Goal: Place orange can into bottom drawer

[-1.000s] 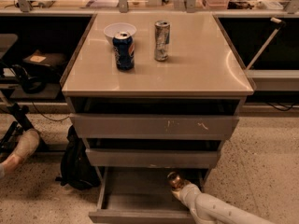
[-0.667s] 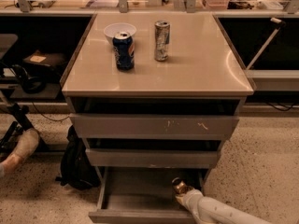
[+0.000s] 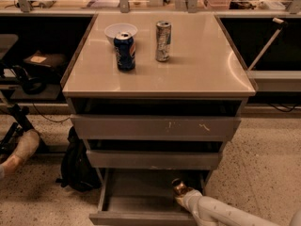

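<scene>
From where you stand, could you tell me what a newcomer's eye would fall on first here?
Most likely the white arm at the lower right, its gripper at the orange can inside the open bottom drawer. Next come the dark blue can and the taller silver can, standing apart on the cabinet top, with a white bowl just behind the blue one.

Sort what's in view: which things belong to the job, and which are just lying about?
Job: orange can; open bottom drawer; gripper, at the can inside that drawer.
Lying about: dark blue can, slim silver can, white bowl on the cabinet top; black backpack on the floor.
</scene>
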Action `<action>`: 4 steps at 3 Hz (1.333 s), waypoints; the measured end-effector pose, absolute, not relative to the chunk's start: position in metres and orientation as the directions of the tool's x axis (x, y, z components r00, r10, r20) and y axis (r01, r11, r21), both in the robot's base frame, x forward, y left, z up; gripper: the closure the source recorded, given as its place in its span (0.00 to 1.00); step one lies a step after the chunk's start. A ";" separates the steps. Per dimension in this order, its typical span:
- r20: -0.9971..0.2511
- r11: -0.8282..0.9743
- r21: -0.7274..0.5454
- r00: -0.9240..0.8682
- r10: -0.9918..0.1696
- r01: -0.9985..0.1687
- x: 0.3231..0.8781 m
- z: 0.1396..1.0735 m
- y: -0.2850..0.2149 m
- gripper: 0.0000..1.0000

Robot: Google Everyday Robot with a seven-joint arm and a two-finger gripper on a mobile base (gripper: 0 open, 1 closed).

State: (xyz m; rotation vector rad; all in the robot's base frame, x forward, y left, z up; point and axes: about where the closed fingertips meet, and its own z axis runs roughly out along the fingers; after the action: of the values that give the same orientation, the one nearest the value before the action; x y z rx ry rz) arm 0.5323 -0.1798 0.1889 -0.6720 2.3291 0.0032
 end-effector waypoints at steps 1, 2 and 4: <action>-0.643 0.864 -0.143 -0.619 -0.452 -0.482 0.549 0.173 -0.163 1.00; -0.646 0.865 -0.145 -0.617 -0.450 -0.480 0.553 0.173 -0.163 0.81; -0.646 0.865 -0.145 -0.617 -0.451 -0.480 0.553 0.173 -0.163 0.35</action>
State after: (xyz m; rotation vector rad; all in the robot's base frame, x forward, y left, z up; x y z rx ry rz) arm 0.5526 -0.1635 0.1734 -0.6698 2.3248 0.0549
